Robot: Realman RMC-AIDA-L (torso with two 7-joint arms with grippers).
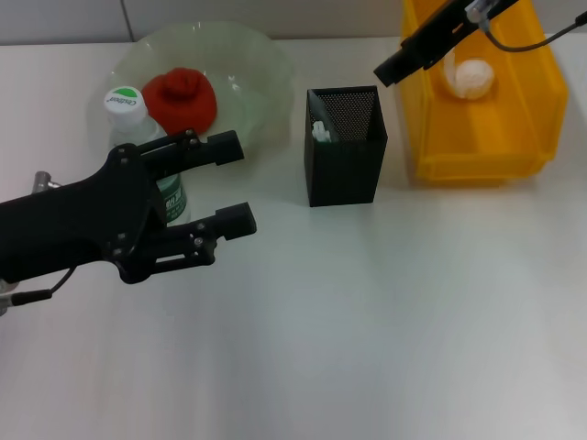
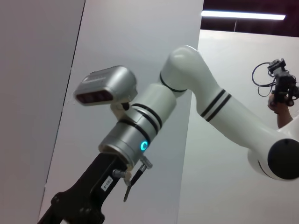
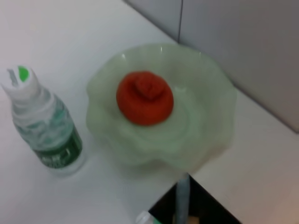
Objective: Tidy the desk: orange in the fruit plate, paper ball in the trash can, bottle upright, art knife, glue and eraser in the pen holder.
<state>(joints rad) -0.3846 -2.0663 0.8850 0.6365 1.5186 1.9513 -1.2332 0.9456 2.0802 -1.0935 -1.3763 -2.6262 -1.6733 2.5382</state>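
My left gripper [image 1: 237, 183], jaws open, hangs beside the upright bottle [image 1: 138, 128] near the bench's far-left edge; orange [image 1: 181, 99] in fruit plate [image 1: 252, 69], paper ball [image 1: 473, 77] in trash can [image 1: 477, 147].

L end effector [image 1: 240, 181] fingers spread wide, R arm [image 1: 431, 41] raised far back.

**Even overhead light, soft focus close up**

The head view is bright and flat; the white surface [image 1: 385, 348] is nearly washed out, with only faint shadows beside the black mesh cup [image 1: 344, 147] and yellow bin [image 1: 481, 101]. The right wrist view is blurred throughout, the bottle [image 3: 44, 123] smeared. In the left wrist view, a ceiling strip light [image 2: 243, 15] glares.
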